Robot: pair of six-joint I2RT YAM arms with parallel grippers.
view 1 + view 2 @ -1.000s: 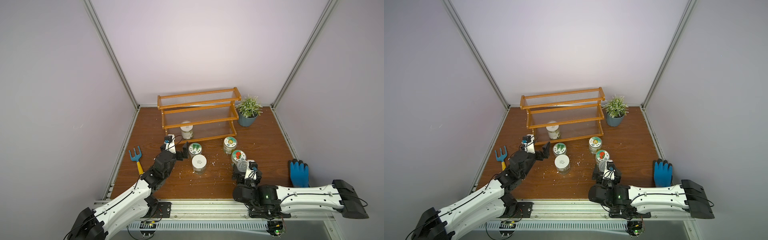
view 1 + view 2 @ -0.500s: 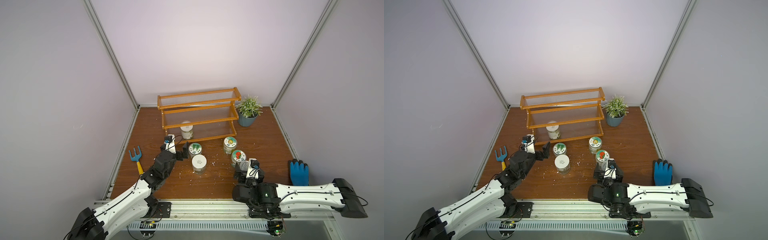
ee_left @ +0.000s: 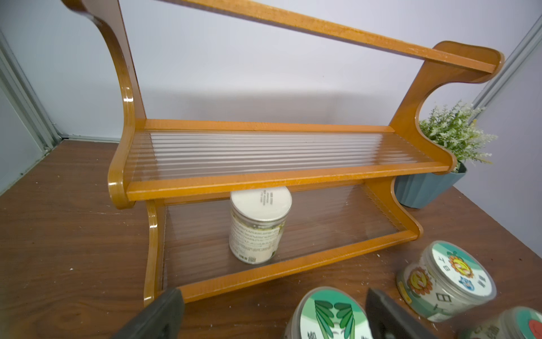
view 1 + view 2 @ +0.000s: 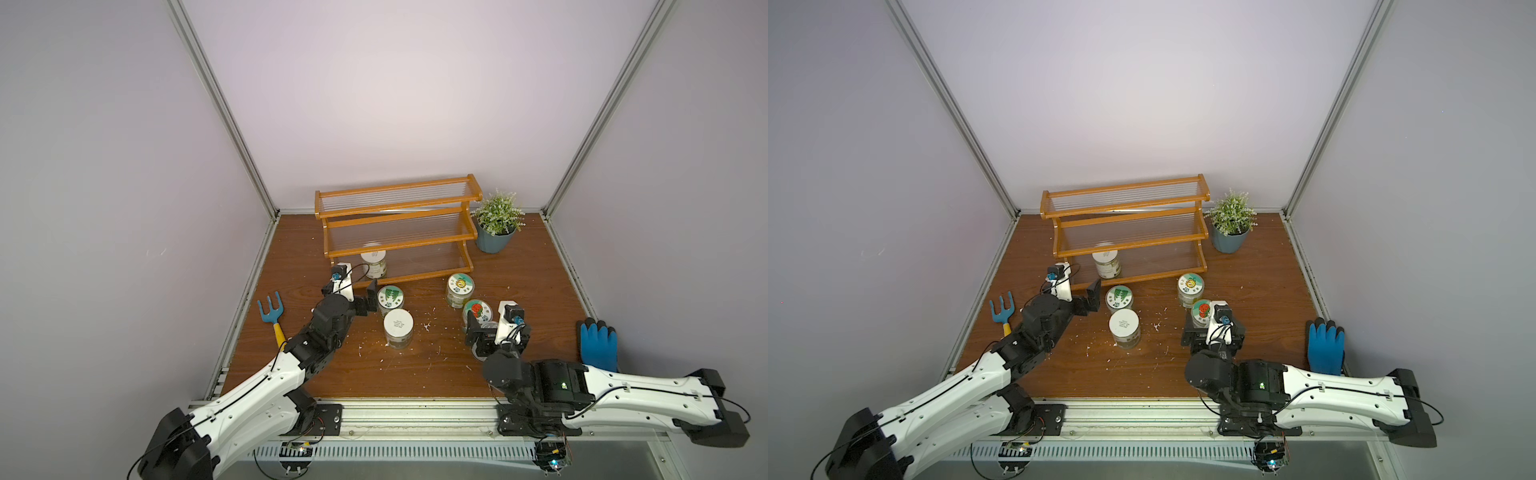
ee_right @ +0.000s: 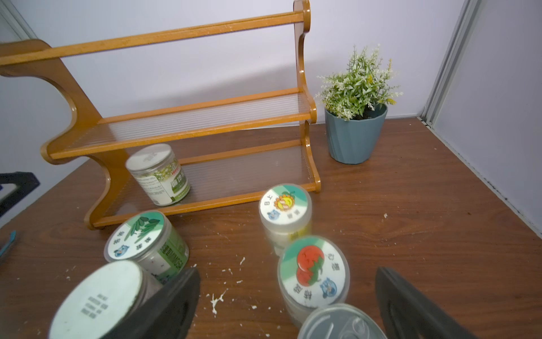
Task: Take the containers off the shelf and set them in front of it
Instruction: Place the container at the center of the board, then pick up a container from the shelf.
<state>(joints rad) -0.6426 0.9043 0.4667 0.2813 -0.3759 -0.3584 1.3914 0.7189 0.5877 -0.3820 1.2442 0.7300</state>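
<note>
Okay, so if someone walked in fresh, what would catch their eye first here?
Probably the orange-brown shelf at the back of the table, nearly bare, with one plain jar alone on its lowest tier. Next, the other containers clustered on the table just in front of it, with the left gripper and right gripper, both open, at either side of the cluster.

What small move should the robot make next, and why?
Probably ease the left gripper forward toward the jar on the shelf's lowest tier. That jar is the only container on the shelf; the rest already stand on the table in front. The left gripper is open, empty and nearest, facing it, while the right gripper stands open by the can.
</note>
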